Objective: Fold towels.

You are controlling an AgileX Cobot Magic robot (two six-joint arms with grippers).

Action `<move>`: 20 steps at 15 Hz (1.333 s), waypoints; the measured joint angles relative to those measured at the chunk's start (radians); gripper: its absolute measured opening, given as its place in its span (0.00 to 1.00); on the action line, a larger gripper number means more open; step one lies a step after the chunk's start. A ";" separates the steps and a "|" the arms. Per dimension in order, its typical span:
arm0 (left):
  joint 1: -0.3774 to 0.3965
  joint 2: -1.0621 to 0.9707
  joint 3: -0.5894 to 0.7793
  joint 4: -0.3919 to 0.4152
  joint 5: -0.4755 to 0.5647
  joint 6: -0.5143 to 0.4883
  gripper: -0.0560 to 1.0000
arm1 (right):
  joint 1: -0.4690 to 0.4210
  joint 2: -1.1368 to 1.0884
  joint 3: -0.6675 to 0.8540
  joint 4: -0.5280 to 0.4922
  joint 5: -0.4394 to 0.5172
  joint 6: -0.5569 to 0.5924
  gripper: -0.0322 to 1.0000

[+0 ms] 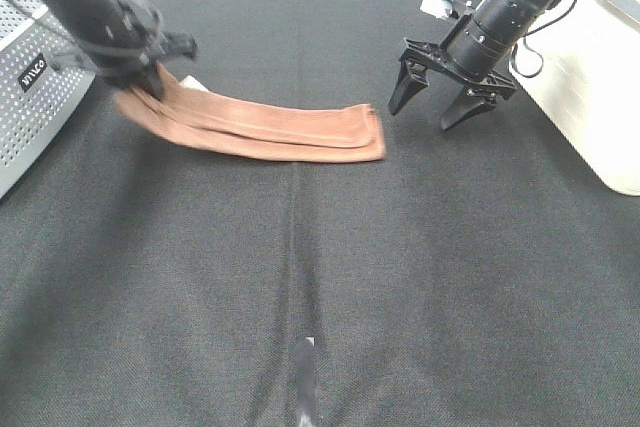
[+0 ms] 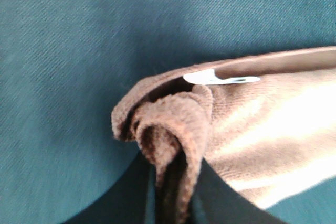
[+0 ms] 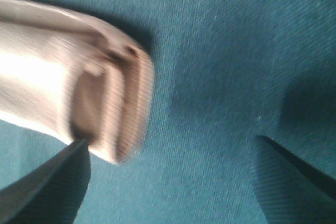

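Observation:
The rust-brown towel (image 1: 270, 127) lies folded into a long narrow strip on the black table cloth, running from upper left to the middle. My left gripper (image 1: 150, 82) is shut on the towel's left end, pinching a bunched fold (image 2: 173, 145); the small white tag (image 2: 220, 78) shows beside it. My right gripper (image 1: 435, 105) is open and empty, hovering just right of the towel's right end (image 3: 105, 108), not touching it.
A perforated grey metal box (image 1: 35, 97) stands at the left edge behind my left arm. A white box (image 1: 590, 77) stands at the right edge. The black cloth (image 1: 320, 297) covers the table toward the front.

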 joint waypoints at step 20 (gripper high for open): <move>-0.209 0.083 -0.104 -0.614 -0.271 -0.039 0.74 | 0.000 -0.003 0.000 0.041 0.032 0.000 0.79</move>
